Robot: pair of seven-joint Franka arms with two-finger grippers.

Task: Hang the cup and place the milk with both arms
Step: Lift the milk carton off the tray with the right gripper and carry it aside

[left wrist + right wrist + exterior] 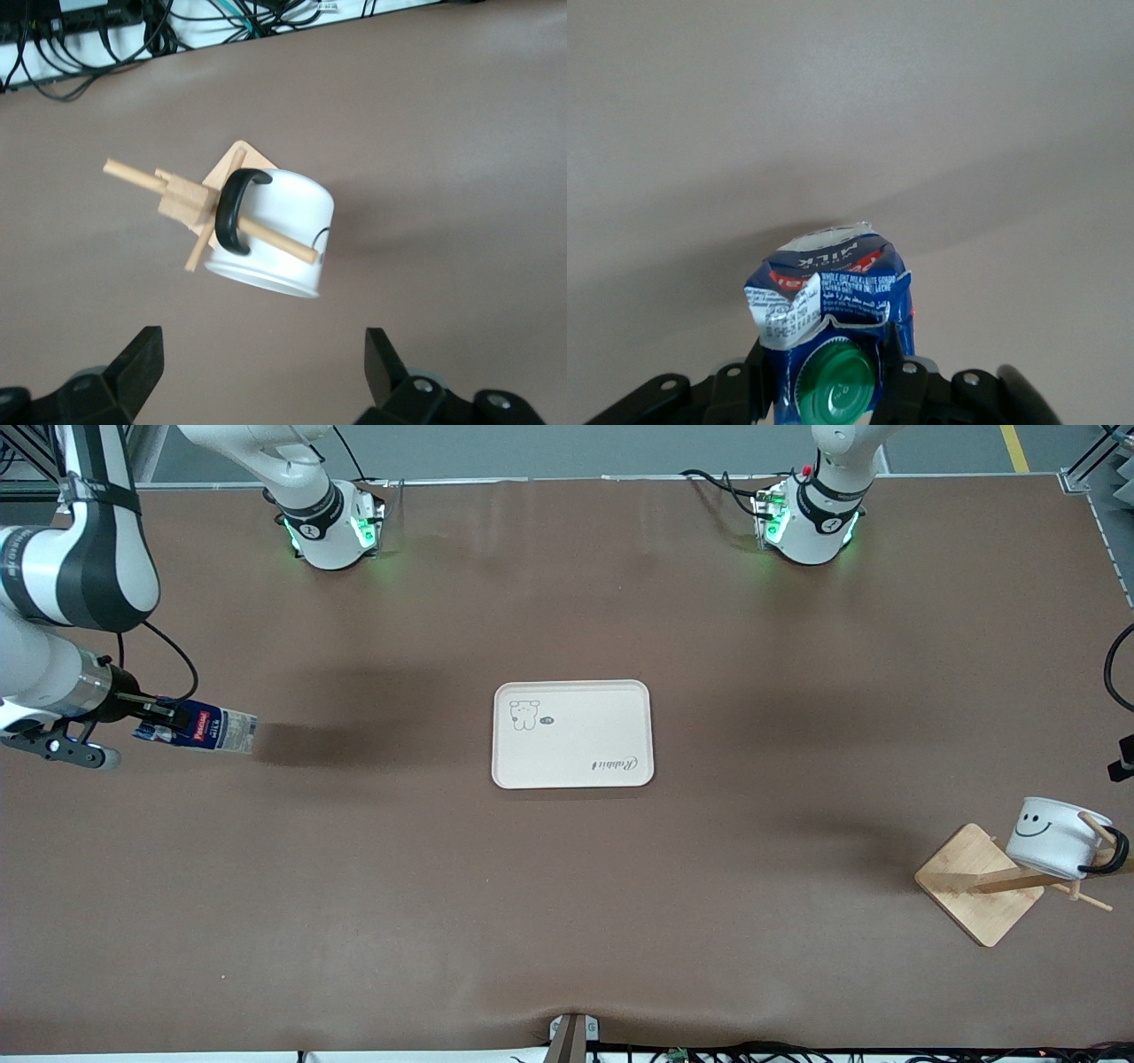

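Two arms share the brown table (354,921), and only the right one carries anything. The right pincer (155,713) hangs in the air at about nine o'clock in the front view, over bare table near the right arm's end, clamped on the cap end of the milk (205,728); the carton lies tipped sideways in the grip, its pale base pointing toward the tray (572,775). In the right wrist view the pincer (833,376) shows its fingers (897,372) pressed against the dented carton (828,297) on either side of the green cap (837,385).

The tray sits flat at the centre with open table all round it.

At about four o'clock, close to the table's edge at the left arm's end, the cup (1054,835) hangs by its black handle (1107,859) on a peg of the wooden rack (974,881). The left pincer (261,372) hovers over cup (283,235) and rack (182,199), spread wide and touching neither.
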